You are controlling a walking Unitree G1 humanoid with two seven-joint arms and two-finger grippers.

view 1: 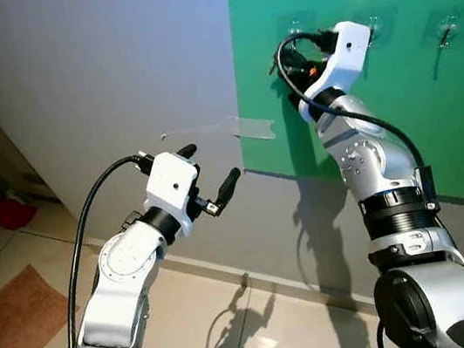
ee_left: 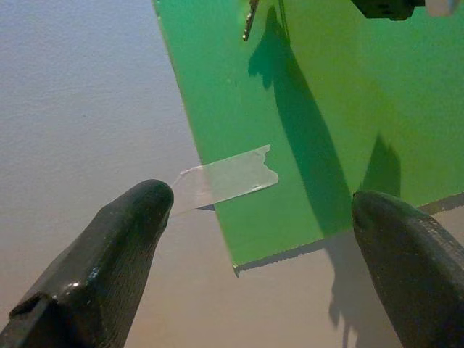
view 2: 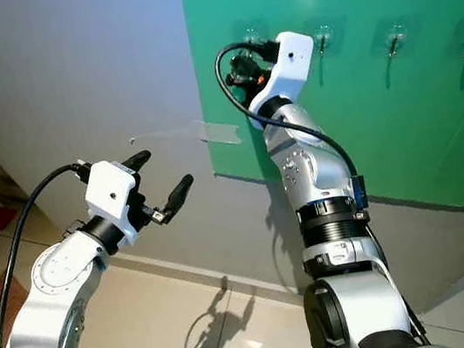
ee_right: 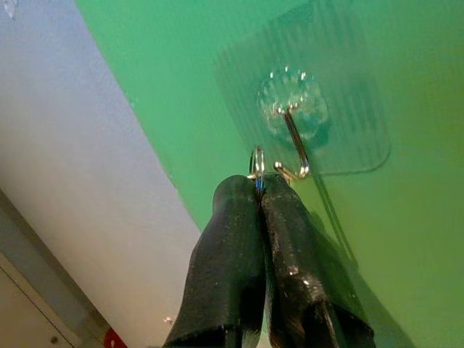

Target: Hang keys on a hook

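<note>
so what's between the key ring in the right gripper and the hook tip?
Nothing. In the right wrist view the key ring, pinched in the right gripper, sits just beside the hook; between them shows bare green board.

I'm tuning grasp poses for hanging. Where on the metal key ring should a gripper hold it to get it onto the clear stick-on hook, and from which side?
Grip the metal key ring at its lower arc, as the right gripper does, leaving the upper loop free. Approach from below and beside the clear stick-on hook: its metal tip curls upward, so the free loop probably has to pass over it from above.
</note>
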